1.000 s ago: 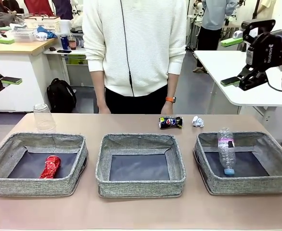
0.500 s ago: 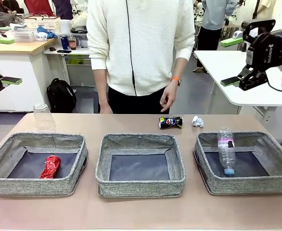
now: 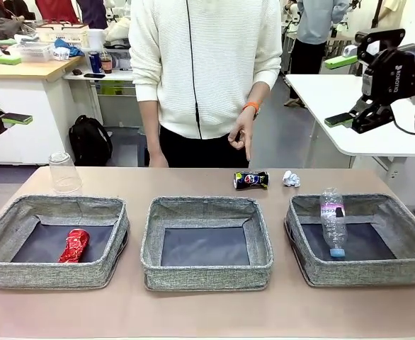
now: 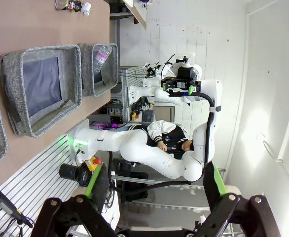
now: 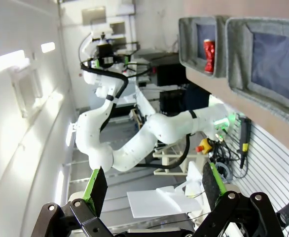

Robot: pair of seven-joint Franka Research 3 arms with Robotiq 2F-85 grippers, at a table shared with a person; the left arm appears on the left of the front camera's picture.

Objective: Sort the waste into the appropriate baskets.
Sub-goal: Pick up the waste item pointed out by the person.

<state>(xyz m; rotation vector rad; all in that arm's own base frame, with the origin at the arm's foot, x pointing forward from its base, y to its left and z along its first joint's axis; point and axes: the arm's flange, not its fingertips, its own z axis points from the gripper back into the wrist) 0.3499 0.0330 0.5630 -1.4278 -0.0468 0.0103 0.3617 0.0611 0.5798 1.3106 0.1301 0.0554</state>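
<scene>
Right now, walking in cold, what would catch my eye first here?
Three grey baskets sit in a row: the left basket holds a crushed red can, the right basket a clear plastic bottle. Behind them, a person's hand hangs over a dark-blue can beside a paper wad, and a clear cup stands inverted at far left.

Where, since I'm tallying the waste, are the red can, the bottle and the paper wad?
crushed red can [image 3: 74, 245]: front view, middle of its body.
clear plastic bottle [image 3: 333, 224]: front view, body below the label.
paper wad [image 3: 291, 178]: front view, its centre.
</scene>
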